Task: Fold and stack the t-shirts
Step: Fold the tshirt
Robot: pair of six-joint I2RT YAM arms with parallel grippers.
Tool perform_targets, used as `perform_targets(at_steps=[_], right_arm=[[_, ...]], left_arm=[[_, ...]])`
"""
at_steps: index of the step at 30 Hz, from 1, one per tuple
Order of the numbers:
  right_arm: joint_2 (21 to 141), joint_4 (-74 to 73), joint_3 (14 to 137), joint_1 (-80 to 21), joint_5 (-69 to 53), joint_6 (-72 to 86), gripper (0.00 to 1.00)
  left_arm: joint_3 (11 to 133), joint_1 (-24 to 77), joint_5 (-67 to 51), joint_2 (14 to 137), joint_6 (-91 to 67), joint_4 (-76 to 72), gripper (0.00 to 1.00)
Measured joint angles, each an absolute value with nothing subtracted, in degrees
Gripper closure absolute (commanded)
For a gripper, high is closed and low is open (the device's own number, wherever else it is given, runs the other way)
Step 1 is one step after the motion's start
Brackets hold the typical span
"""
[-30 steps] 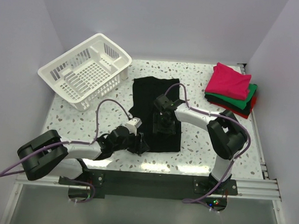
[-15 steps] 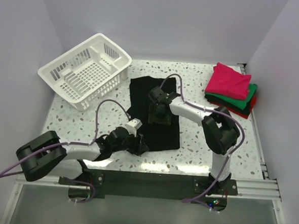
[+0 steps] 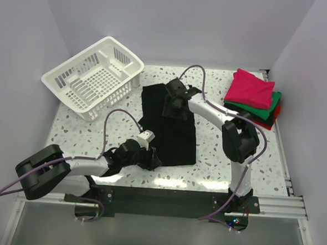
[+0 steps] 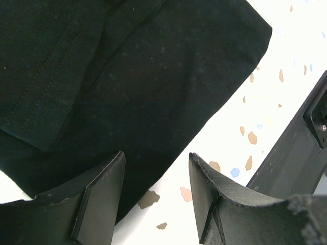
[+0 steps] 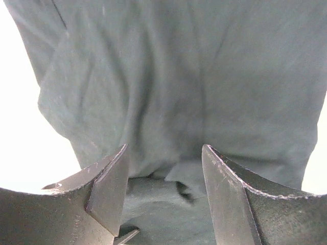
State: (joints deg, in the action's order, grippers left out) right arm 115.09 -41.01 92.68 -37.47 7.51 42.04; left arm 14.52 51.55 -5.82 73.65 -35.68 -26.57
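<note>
So, both grippers are spread wide and empty over the black t-shirt (image 3: 171, 137)

Left gripper (image 4: 156, 168) has its fingers apart at the shirt's near-left corner. The right gripper (image 5: 163, 158) hangs just as wide over the far end. The shirt lies flat mid-table. The folded stack (image 3: 253, 97) with pink on top sits far right and the white basket (image 3: 94, 76) far left, all on the speckled table (image 3: 80, 128) with plain pale walls around.
</note>
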Motion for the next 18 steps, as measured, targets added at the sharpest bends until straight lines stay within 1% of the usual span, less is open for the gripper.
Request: perform_targets(at_steps=[4, 7, 9, 14, 16, 18], right_arm=[[115.0, -42.3, 95.8, -35.2, 5.3, 38.2, 0.37], [113.1, -43.4, 96.1, -34.8, 3.6, 35.2, 0.37], [109.1, -43.9, 93.3, -35.0, 2.5, 33.8, 0.37], [94.9, -45.3, 81.4, -34.5, 1.0, 33.2, 0.38], [91.1, -45.5, 77.2, -33.8, 0.5, 33.4, 0.39], [88.6, -45.3, 72.6, -33.1, 0.0, 33.9, 0.39]], left_arm=[[14.8, 51.5, -5.5, 71.6, -35.7, -23.0, 0.41], [16.0, 51.6, -4.9, 69.0, -35.7, -17.0, 0.40], [17.3, 51.6, -4.2, 67.1, -35.7, -12.4, 0.39], [23.6, 51.5, 0.3, 61.5, -36.8, 0.9, 0.36], [26.6, 51.1, 2.5, 59.6, -38.0, 4.8, 0.36], [29.0, 49.4, 3.8, 58.5, -39.5, 8.1, 0.39]])
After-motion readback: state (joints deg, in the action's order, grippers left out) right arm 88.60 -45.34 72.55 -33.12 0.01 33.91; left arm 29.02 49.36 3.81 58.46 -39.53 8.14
